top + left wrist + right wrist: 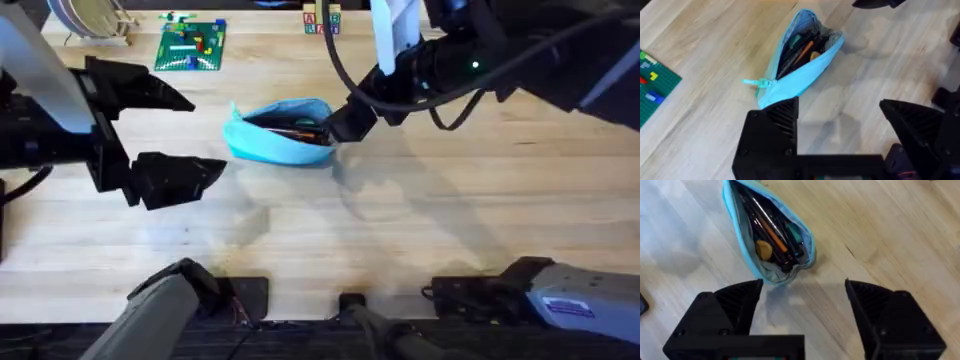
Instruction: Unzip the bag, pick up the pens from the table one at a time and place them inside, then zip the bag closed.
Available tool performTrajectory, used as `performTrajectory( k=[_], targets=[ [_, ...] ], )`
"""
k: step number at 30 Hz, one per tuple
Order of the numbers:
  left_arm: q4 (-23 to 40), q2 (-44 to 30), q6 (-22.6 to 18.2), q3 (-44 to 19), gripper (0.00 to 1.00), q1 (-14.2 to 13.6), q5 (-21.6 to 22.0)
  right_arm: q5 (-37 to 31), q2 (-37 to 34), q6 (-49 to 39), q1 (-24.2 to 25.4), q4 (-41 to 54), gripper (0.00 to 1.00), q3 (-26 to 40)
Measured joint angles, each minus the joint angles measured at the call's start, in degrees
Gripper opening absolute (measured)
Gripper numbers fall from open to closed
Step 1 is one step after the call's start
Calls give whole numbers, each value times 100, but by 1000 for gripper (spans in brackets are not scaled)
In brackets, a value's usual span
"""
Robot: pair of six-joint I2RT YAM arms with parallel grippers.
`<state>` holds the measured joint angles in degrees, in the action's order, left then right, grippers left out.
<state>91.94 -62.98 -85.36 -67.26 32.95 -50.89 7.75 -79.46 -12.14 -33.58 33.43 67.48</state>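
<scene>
Overhead: soft blue bag (280,131) gapes, pens (771,227) inside — both hands spread, empty.

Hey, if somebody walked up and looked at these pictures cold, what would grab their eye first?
Probably the light-blue bag lying unzipped mid-table, its mouth gaping, with the orange pen and dark pens inside. Next, the two black hands flanking it: the left hand wide open to its left, the right hand open just off its right end. A green brick baseplate sits at the far edge.
</scene>
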Motion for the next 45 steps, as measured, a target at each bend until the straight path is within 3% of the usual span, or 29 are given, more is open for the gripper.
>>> performTrajectory(
  k=[7, 20, 26, 34, 45],
  targets=[
    [-11, -575, -459, 0, 992, 146, -34, -5, 0, 0, 0, 0, 998, 0],
    [-67, -1452, -1451, 0, 992, 1177, -36, -5, 0, 0, 0, 0, 997, 0],
    [-351, -1890, -1782, 0, 992, 1524, -60, -5, 0, 0, 0, 0, 997, 0],
    [-1081, -2405, -1883, 0, 991, 1585, -261, -5, 0, 15, 0, 0, 998, 0],
    [-1839, -2490, -1925, 0, 993, 1585, -399, -5, 0, 15, 0, 0, 997, 0]
  ],
)
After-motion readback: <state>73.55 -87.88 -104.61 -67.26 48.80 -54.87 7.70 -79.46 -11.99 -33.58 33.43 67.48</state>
